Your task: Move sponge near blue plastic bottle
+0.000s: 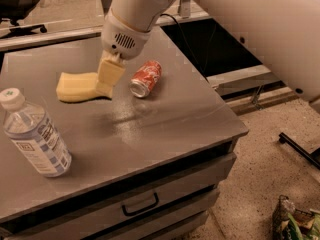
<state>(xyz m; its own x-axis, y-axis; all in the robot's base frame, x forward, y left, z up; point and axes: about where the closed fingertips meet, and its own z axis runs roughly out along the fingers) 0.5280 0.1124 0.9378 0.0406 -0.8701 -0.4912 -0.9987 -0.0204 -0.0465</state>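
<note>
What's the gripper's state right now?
Gripper: closed on the right end of the sponge, just left of the can.

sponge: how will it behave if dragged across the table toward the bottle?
Probably soft and light: the sponge looks like foam with rounded edges, so it may bend where the gripper meets its right end. It is a flat slab, so unlikely to roll, unlike the can on its side beside it.

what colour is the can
Red can, camera view; the gripper grips the sponge beside it.
</note>
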